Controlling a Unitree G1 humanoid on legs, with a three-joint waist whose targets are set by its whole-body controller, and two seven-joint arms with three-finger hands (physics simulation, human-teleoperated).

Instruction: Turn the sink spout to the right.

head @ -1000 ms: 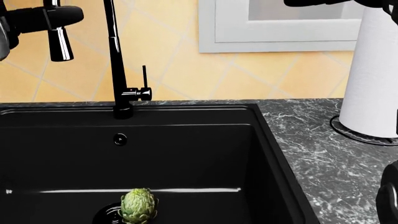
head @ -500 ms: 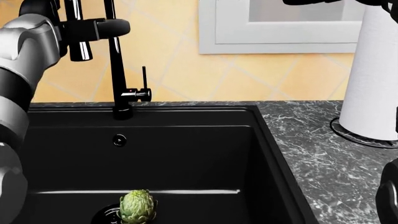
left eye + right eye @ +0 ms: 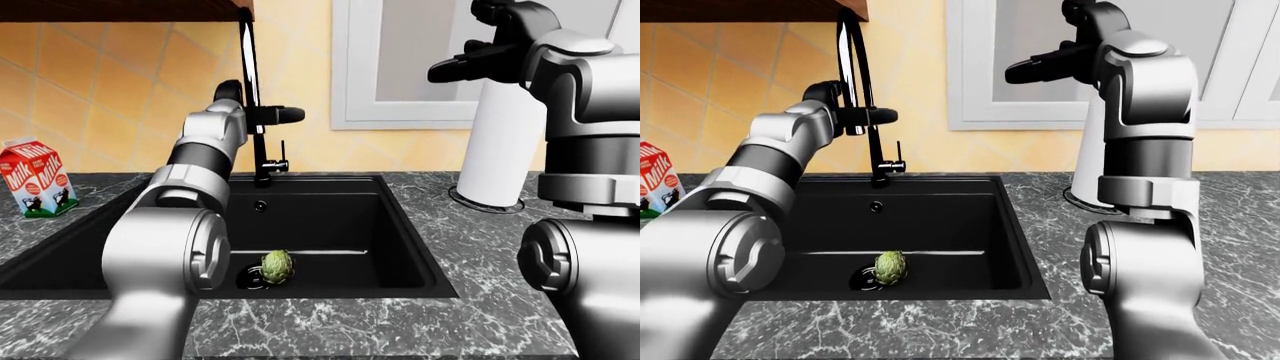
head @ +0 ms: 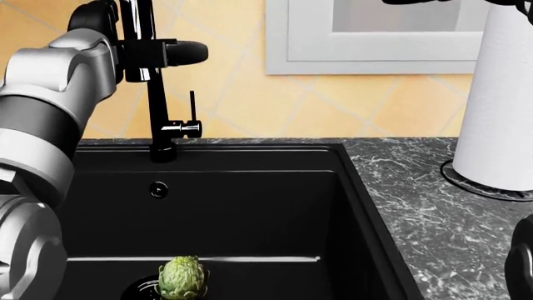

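The tall black sink spout [image 4: 155,106] rises from the sink's rim, with its lever handle [image 4: 192,119] at its right. Its hanging nozzle [image 4: 138,72] now sits just left of the stem. My left hand [image 4: 177,53] is at the nozzle's height, one black finger reaching rightward across the stem, fingers closed round the nozzle. It also shows in the left-eye view [image 3: 280,115]. My right hand [image 3: 468,66] is raised high in front of the paper towel roll, open and empty.
A black sink basin [image 4: 250,200] holds a green artichoke [image 4: 182,278] by the drain. A white paper towel roll [image 4: 500,94] stands on the marble counter [image 4: 433,206] at the right. A milk carton [image 3: 35,178] stands at the far left.
My left arm has swung to the right, and the nozzle has moved with it from the far left to just beside the stem. The right hand has stayed raised.
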